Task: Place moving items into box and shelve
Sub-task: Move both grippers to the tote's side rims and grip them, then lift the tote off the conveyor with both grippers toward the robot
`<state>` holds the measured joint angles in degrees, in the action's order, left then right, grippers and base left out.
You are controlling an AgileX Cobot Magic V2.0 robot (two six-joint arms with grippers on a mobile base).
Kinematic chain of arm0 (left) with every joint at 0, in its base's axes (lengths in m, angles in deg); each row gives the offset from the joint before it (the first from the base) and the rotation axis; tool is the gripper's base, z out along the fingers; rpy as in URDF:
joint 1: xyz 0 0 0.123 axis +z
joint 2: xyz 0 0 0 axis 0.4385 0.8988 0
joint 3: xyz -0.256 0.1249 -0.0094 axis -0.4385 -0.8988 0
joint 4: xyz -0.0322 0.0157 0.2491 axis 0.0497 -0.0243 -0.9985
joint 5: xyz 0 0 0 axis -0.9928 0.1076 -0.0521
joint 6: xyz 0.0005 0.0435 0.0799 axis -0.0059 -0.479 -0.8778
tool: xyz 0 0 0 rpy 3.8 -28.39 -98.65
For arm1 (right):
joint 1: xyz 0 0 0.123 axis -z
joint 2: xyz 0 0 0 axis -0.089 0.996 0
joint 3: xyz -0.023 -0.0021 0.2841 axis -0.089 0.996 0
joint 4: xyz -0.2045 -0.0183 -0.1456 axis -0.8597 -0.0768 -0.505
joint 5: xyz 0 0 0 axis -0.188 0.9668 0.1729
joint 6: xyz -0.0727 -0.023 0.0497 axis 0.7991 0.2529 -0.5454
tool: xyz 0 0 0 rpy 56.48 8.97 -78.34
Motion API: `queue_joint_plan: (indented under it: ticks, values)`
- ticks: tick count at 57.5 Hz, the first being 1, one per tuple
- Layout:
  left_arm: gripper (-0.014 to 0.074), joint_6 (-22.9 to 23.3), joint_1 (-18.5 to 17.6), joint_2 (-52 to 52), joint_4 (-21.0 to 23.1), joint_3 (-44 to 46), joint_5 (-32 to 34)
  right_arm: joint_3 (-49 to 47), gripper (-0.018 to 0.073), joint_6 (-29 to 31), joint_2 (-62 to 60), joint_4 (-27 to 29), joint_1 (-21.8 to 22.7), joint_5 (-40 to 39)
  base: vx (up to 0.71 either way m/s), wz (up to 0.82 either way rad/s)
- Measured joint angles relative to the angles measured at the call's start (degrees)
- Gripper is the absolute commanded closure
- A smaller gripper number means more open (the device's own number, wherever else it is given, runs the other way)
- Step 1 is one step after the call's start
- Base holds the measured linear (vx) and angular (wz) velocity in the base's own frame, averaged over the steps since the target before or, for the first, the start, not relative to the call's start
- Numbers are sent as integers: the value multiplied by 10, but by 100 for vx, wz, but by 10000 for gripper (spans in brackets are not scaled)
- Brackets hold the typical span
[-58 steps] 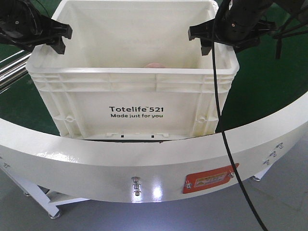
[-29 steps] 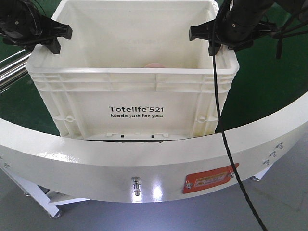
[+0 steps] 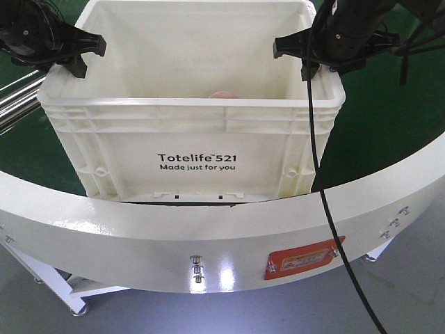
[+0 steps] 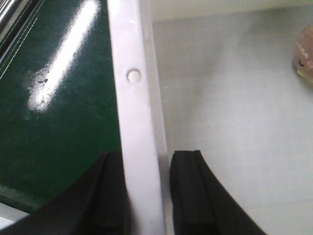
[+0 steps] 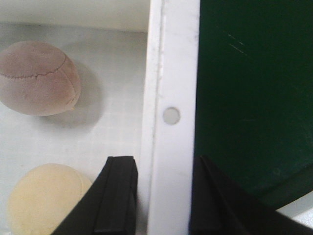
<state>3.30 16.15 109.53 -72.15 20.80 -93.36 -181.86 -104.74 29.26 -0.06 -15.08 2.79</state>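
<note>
The cream-white box (image 3: 195, 139), printed "Totelife 521", stands on the green belt. Two moving items lie on its floor: a pale pink ball (image 5: 36, 78) and a yellow ball (image 5: 44, 200). From the front only the top of the pink ball (image 3: 224, 93) shows over the near wall. My left gripper (image 3: 83, 56) straddles the box's left rim (image 4: 134, 107), one finger outside and one inside, shut on it (image 4: 146, 156). My right gripper (image 3: 292, 59) straddles the right rim (image 5: 171, 73) in the same way (image 5: 164, 164), its inner finger just beside the yellow ball.
A wide white curved guard (image 3: 208, 236) with a red label (image 3: 302, 259) runs across the front below the box. The green belt (image 3: 389, 118) lies on both sides of it. A black cable (image 3: 316, 181) hangs from the right arm over the guard. Metal rollers (image 3: 14, 104) sit at the far left.
Both grippers have shifted slightly at the rims over the last second, their inner fingers settling against the walls. The box and the balls have not moved.
</note>
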Motion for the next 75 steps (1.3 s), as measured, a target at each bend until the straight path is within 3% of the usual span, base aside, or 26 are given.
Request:
queue_joint_plan:
  ticks: [25, 48, 75]
  values:
    - [467, -5, 0, -13, -1, -2, 21, 5, 442, 0, -13, 0, 0, -20, 0, 0]
    - [467, -5, 0, -100, 9, -4, 52, 12, 442, -3, -106, 7, -1, -22, 0, 0]
    - [467, -2, -29, -245, 15, -183, 150, 239, 442, -1, -267, 23, -1, -149, 0, 0]
